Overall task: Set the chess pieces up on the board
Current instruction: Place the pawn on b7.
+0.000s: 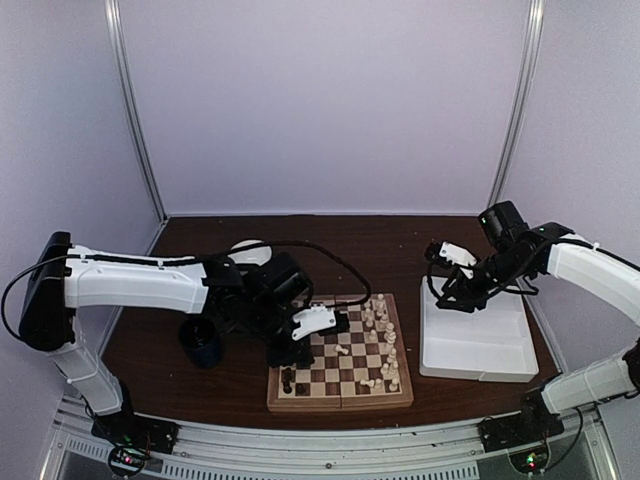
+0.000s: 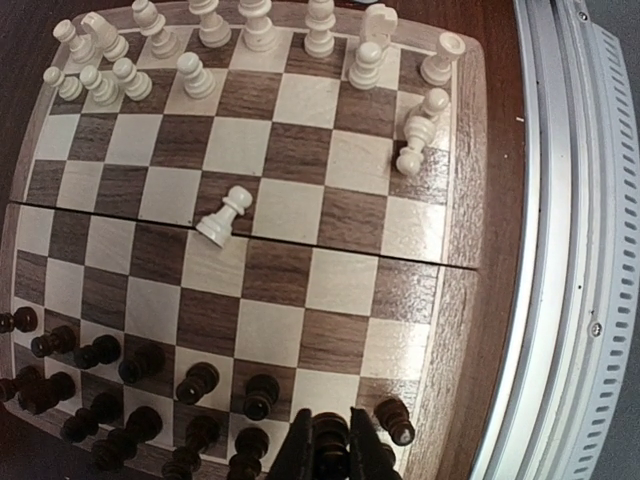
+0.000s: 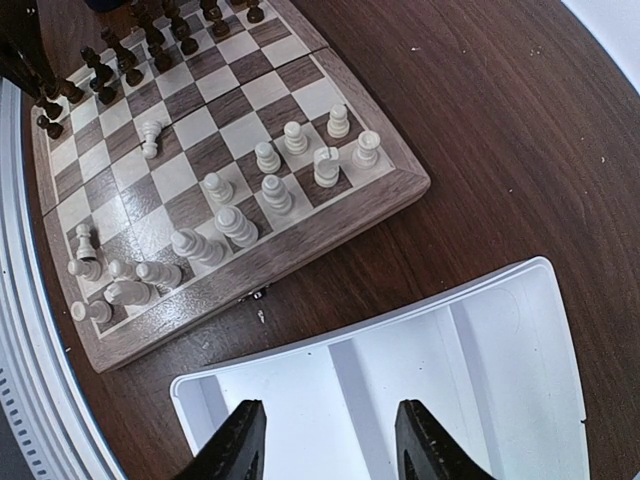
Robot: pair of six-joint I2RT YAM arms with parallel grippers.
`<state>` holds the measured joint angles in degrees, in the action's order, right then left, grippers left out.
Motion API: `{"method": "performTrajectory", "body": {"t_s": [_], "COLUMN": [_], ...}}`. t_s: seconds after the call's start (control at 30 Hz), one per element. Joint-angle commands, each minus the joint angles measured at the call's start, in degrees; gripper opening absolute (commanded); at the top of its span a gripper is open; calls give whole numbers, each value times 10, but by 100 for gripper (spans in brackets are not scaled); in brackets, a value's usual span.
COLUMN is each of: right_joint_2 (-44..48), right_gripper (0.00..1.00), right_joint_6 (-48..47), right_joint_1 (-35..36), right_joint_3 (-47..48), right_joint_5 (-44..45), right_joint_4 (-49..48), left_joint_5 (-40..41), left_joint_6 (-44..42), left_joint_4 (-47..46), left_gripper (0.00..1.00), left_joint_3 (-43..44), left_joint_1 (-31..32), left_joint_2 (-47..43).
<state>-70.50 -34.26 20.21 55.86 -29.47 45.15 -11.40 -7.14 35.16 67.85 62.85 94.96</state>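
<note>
Left end effector (image 2: 330,428) pinches a dark chess piece (image 2: 330,440) at the board's (image 2: 465,200) edge row. Right end effector (image 3: 328,445) hangs half open above the white tray (image 3: 500,330).

Item 1: the board (image 2: 340,280) is checkered in light and dark brown squares, with a tan border. Item 2: the cream chess pieces (image 2: 228,216) are a uniform pale cream, and the dark chess pieces (image 2: 260,395) are deep brown, near black. Item 3: the tray (image 3: 500,370) is plain white. Item 4: the desk (image 3: 480,130) is dark reddish-brown. Item 5: the cup (image 1: 203,343) is dark blue. Item 6: the arms (image 1: 130,283) have white shells, black joints and black cables. Item 7: the walls (image 1: 320,100) are pale lilac, unpatterned.
</note>
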Motion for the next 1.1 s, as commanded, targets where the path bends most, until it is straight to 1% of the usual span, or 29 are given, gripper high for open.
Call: {"method": "performTrajectory", "body": {"t_s": [0.0, 0.3, 0.87, 0.9, 1.07], "right_joint_2": [0, -12, -19, -20, -22], "right_gripper": [48, 49, 49, 49, 50], "right_joint_6": [-2, -4, -5, -5, -5], "right_joint_1": [-3, -3, -3, -3, -2], "right_joint_3": [-6, -4, -3, -3, -2], "right_joint_5": [4, -1, -7, -7, -9], "right_joint_4": [-9, -10, -8, -8, -7], "left_joint_5": [-6, -8, 20, 19, 20], "left_joint_6": [-16, -33, -45, -46, -48], "left_joint_4": [-24, -16, 1, 1, 8], "left_gripper": [5, 5, 6, 6, 15], "left_joint_3": [2, -3, 9, 9, 10], "left_joint_1": [5, 15, 16, 16, 16], "left_joint_2": [21, 44, 81, 82, 83]}}
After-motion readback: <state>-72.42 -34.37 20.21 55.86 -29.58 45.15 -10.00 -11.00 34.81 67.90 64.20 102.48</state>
